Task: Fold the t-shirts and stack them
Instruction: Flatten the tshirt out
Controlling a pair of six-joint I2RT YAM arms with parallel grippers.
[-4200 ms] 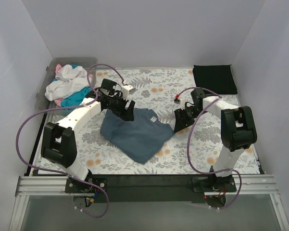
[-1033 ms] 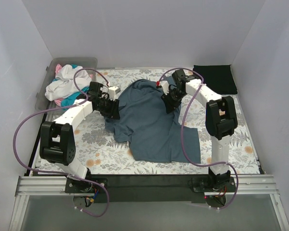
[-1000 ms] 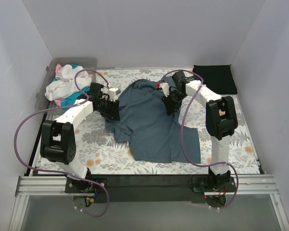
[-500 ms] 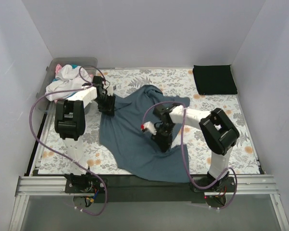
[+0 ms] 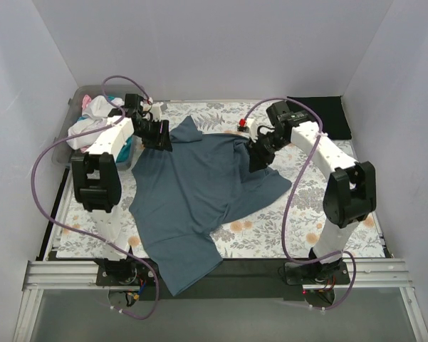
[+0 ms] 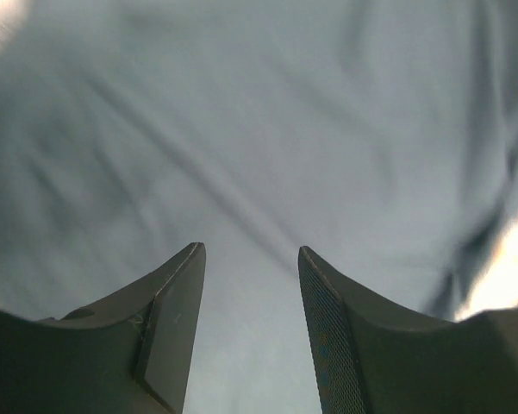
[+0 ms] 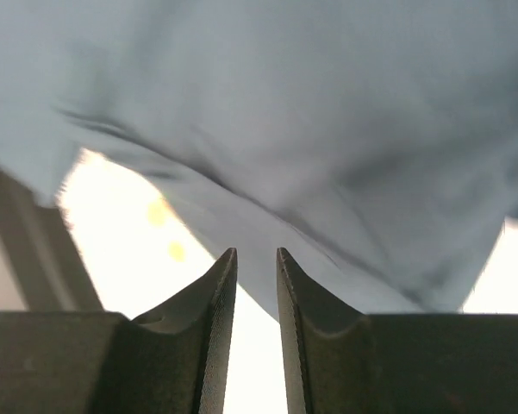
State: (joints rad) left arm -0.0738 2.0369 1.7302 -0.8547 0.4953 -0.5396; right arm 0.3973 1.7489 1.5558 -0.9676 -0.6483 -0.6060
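On the worktop, covered by 1 floral tablecloth, there is 1 slate blue-grey t-shirt spread open. It runs from the far edge down the middle, and its lower part hangs over the near edge. 1 black t-shirt lies folded in the far right corner. 1 clear plastic bin at the far left corner holds a heap showing white cloth, teal cloth and pink cloth. How many shirts are in the heap cannot be told.

Both of the 2 arms reach to the far half. The left gripper is at the blue-grey shirt's far left corner and the right gripper is at its far right part, where the cloth ridges up.

Only the overhead view shows the bin and the black shirt. The left wrist view, blurred, shows mostly blue-grey cloth, with the 2 fingers spread apart and the cloth lying beyond them. The right wrist view shows its 2 fingers nearly together, the shirt beyond them, with bright worktop under the raised cloth.
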